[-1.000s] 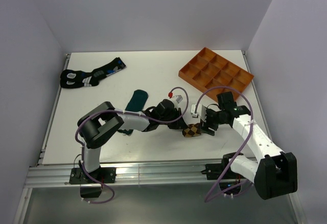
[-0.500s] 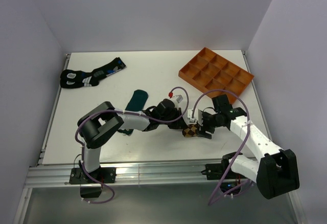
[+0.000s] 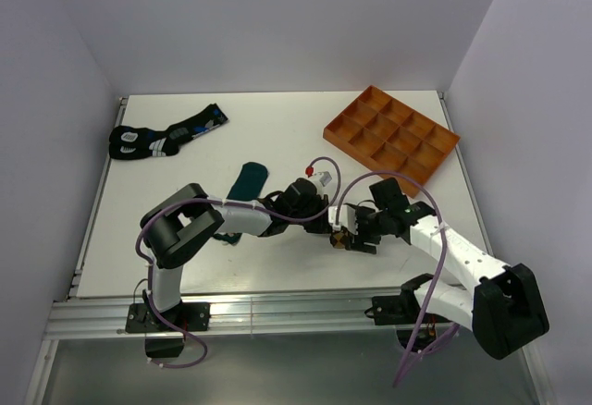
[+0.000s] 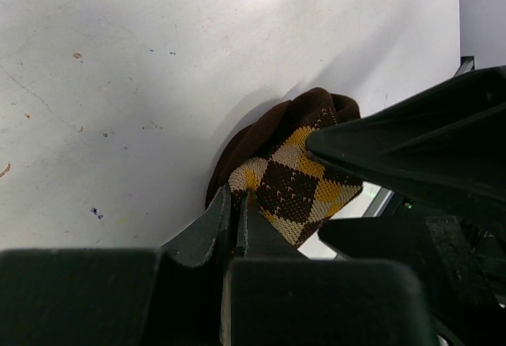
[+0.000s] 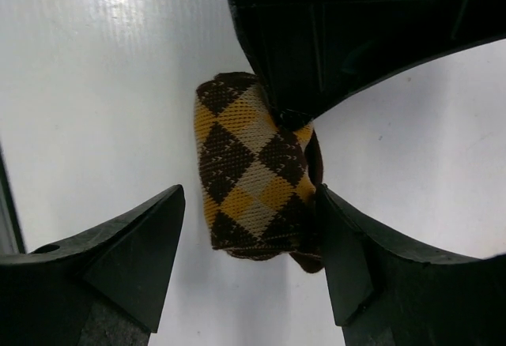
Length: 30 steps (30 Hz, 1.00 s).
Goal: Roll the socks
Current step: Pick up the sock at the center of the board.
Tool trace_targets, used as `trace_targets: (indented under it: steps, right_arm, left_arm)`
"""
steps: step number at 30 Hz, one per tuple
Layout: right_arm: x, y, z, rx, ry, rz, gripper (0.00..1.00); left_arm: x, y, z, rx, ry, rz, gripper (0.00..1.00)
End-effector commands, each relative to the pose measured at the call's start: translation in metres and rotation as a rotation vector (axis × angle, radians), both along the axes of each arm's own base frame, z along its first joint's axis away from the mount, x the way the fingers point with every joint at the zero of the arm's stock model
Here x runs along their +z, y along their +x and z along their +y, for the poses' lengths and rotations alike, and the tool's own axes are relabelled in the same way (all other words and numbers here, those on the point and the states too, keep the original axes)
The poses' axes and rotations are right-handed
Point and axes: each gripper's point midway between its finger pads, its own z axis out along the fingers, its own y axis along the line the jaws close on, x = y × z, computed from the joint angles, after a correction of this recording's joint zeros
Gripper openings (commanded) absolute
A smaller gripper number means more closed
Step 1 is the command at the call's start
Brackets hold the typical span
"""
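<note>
The brown-and-yellow checkered sock [image 3: 341,237] lies rolled into a small bundle on the white table, right of centre. My left gripper [image 3: 330,227] is shut on its edge; in the left wrist view the fingertips [image 4: 236,197] pinch the checkered fabric [image 4: 296,184]. My right gripper [image 3: 351,236] is open and straddles the bundle. In the right wrist view the sock [image 5: 245,176] sits between the fingers [image 5: 249,204]: the right finger touches its dark brown side, the left finger stands apart. The dark teal sock [image 3: 248,181] lies flat under the left arm, partly hidden.
An orange compartment tray [image 3: 390,133] stands at the back right. A black pair of socks with white and blue marks [image 3: 162,137] lies at the back left. The table's front edge [image 3: 277,296] runs in front of the bundle.
My right gripper has moved left from beside the bundle and now has its open fingers around it. The left gripper and the sock have stayed put.
</note>
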Motion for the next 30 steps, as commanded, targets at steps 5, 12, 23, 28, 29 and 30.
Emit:
trace_targets:
  steps: [5, 12, 23, 28, 29, 30]
  right_arm:
    - [-0.004, 0.023, -0.003, -0.044, -0.064, -0.089, 0.74]
    - [-0.016, 0.020, -0.009, -0.040, -0.119, -0.062, 0.73]
    - [-0.035, 0.011, -0.009, -0.023, -0.183, -0.024, 0.67]
    - [-0.041, 0.010, -0.009, -0.039, -0.206, 0.010, 0.48]
    - [-0.040, 0.011, -0.008, -0.044, -0.208, 0.013, 0.44]
    - [-0.044, 0.010, -0.010, -0.049, -0.220, 0.028, 0.43]
  left_arm:
    - [-0.045, -0.028, 0.026, -0.056, 0.169, 0.099, 0.00]
    - [-0.043, -0.028, 0.024, -0.066, 0.168, 0.108, 0.00]
    - [-0.039, -0.027, 0.019, -0.077, 0.150, 0.133, 0.00]
    - [-0.036, -0.026, 0.019, -0.076, 0.140, 0.156, 0.00]
    - [-0.035, -0.026, 0.018, -0.078, 0.136, 0.160, 0.00]
    - [-0.034, -0.026, 0.018, -0.080, 0.132, 0.163, 0.00]
